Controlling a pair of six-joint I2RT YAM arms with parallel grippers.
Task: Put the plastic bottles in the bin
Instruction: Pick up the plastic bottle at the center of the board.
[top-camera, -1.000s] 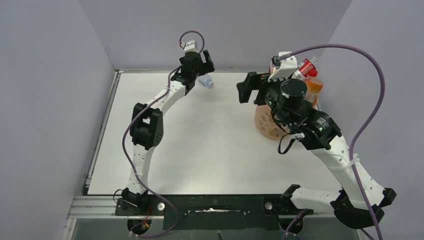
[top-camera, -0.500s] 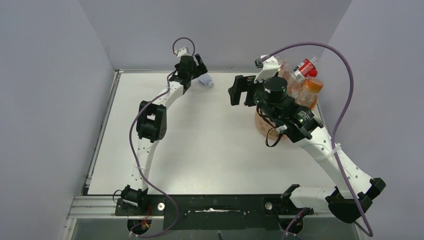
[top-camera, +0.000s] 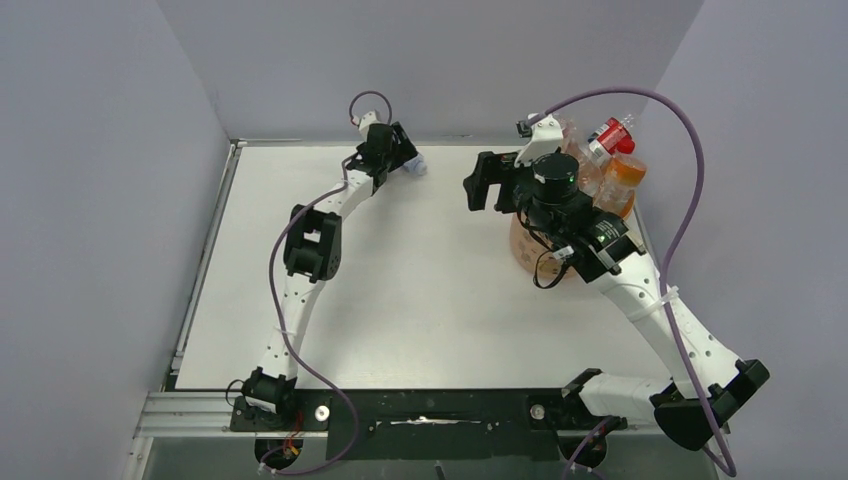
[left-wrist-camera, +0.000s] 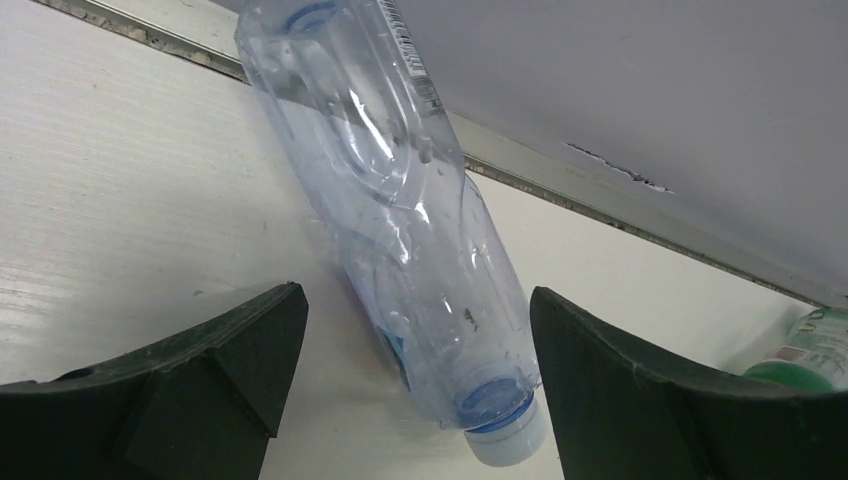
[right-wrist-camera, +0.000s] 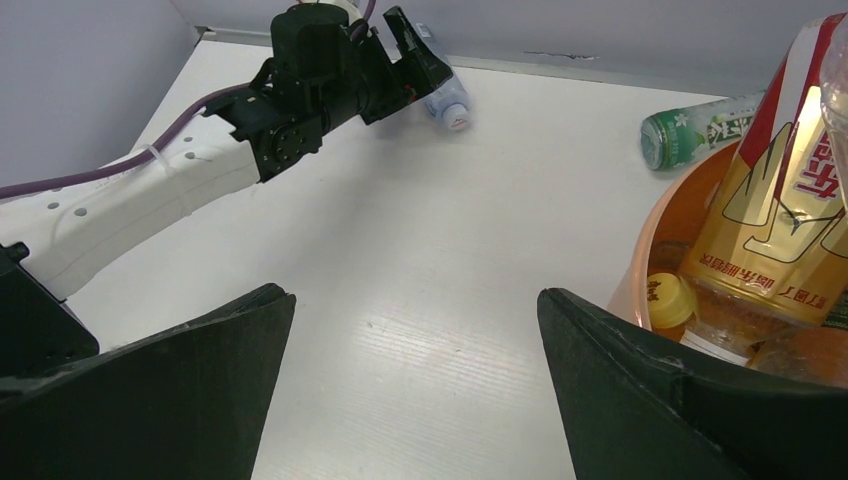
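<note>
A clear bottle with a blue ring and white cap lies on the table by the back wall, also in the top view and the right wrist view. My left gripper is open, its jaws on either side of the bottle's neck, not touching it. The pale-orange bin at the right holds several bottles, among them a red-capped one and an orange one. My right gripper is open and empty above the table left of the bin. A green bottle lies behind the bin.
The back wall and its metal rail run just behind the clear bottle. The right wall stands close behind the bin. My left arm stretches across the table's left half. A purple cable loops above the right arm.
My left gripper has come down and forward so its jaws are round the clear bottle. My right gripper has come down slightly, staying just left of the bin.
</note>
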